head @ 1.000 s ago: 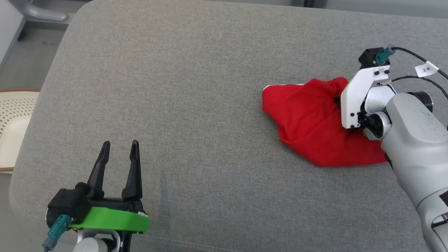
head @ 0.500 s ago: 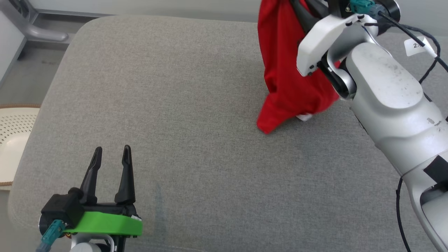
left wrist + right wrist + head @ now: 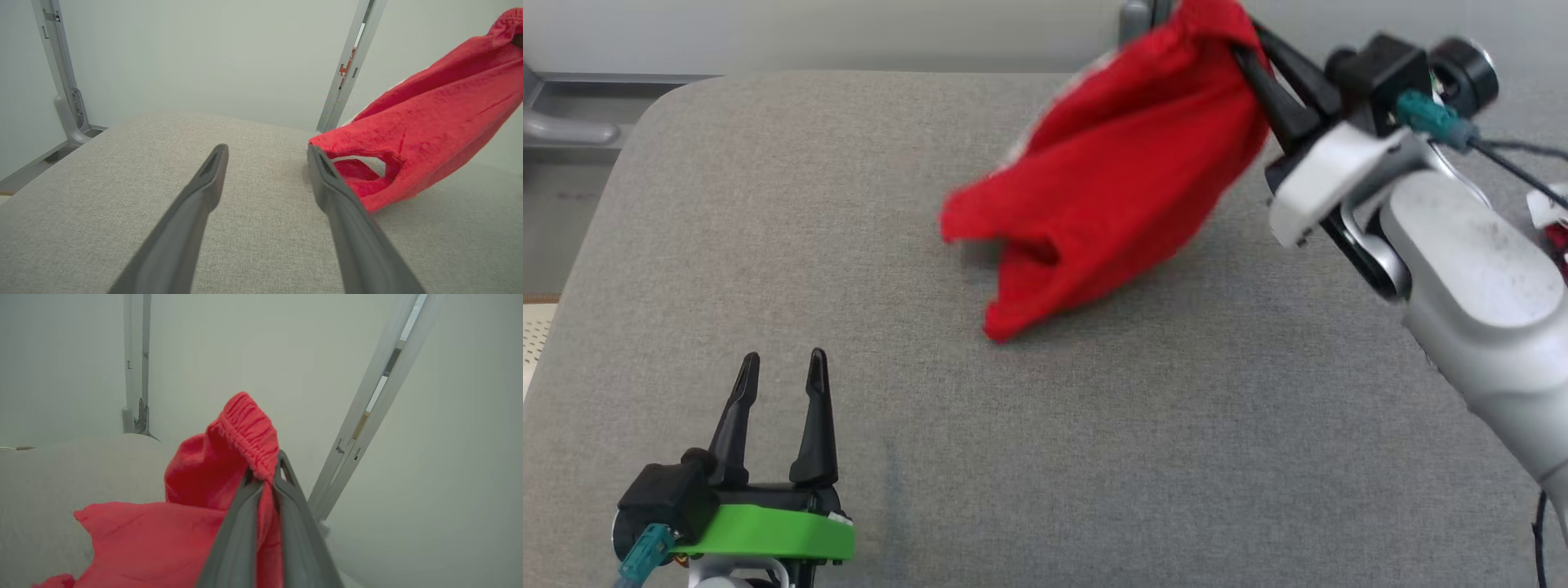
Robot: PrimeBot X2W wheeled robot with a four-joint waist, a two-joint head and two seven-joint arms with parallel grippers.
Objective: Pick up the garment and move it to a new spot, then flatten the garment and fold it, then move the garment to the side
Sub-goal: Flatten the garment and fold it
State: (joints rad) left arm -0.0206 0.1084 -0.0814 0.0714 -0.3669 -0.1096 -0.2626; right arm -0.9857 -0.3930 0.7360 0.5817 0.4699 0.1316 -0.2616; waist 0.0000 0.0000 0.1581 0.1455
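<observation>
The garment [image 3: 1119,180] is red cloth with an elastic band, hanging in the air over the far middle of the grey cushioned surface [image 3: 849,245]. My right gripper [image 3: 1250,49] is shut on its gathered band at the top right, and the cloth swings out to the left below it. In the right wrist view the two fingers pinch the ribbed band of the garment [image 3: 245,433] at my right gripper [image 3: 263,473]. My left gripper [image 3: 780,363] stands open at the lower left, nothing between its fingers. From the left wrist view the garment [image 3: 429,126] hangs off to the right of my left gripper [image 3: 267,153].
Grey metal frame posts [image 3: 347,69] rise behind the far edge of the surface against a pale wall. Another post with a foot [image 3: 65,81] stands at the far left. A cable with a white tag [image 3: 1547,204] trails from the right arm.
My right gripper closed on the garment, lifted it off the surface at the right and swung it up and to the left. The head camera has shifted. The left gripper has stayed open.
</observation>
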